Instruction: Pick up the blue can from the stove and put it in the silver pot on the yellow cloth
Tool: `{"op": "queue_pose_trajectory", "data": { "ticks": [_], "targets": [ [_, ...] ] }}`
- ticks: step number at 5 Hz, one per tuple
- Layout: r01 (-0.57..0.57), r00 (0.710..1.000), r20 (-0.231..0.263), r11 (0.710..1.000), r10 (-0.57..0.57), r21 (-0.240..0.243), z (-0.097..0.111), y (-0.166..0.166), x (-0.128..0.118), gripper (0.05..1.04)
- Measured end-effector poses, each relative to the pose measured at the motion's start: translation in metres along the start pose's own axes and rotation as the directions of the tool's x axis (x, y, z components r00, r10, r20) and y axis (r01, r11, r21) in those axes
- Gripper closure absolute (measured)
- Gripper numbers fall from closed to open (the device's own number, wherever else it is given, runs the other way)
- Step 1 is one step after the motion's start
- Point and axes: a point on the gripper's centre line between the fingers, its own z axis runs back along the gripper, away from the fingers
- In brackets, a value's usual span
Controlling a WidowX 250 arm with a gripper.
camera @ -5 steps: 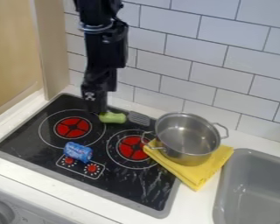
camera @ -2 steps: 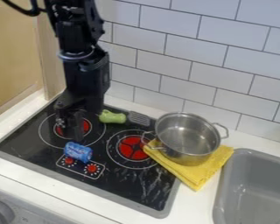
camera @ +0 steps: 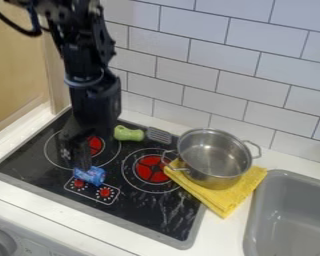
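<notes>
The black gripper (camera: 76, 161) hangs over the left front part of the black stovetop (camera: 149, 216), its fingers apart and pointing down. Right at its fingertips lies a small blue packet or can (camera: 91, 176), its upper edge partly covered by one finger. That blue thing rests by the red-marked control knobs. A spatula with a green handle (camera: 127, 133) and grey slotted head lies at the stove's back edge, right of the gripper.
A steel pot (camera: 213, 159) with two handles stands on a folded yellow cloth (camera: 245, 189), overlapping the stove's right edge. Farther right is a grey sink (camera: 289, 220). A tiled wall (camera: 216, 60) rises behind, and a wooden panel is at left.
From the back of the stove the gripper has come forward and left, down to the blue thing. The spatula, pot and cloth have not moved.
</notes>
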Motion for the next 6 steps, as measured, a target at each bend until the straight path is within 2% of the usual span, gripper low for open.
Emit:
{"op": "queue_pose_trajectory", "data": {
  "ticks": [1,2,3,4,5,6],
  "targets": [
    [-0.006,1.0,-0.019,1.0,0.006,-0.014,-0.012,0.0,-0.003,0.085],
    [0.009,1.0,-0.011,1.0,-0.009,-0.021,-0.02,0.0,-0.002,0.085],
    [0.01,1.0,-0.005,1.0,-0.01,-0.025,-0.025,0.0,-0.001,0.139],
    [0.014,1.0,-0.004,0.999,-0.014,-0.037,-0.032,-0.003,-0.001,0.451],
    [0.007,1.0,-0.004,0.999,-0.007,-0.036,-0.034,-0.003,-0.001,0.703],
    [0.003,1.0,-0.01,0.999,-0.003,-0.037,-0.034,-0.002,-0.002,0.711]
  ]
}}
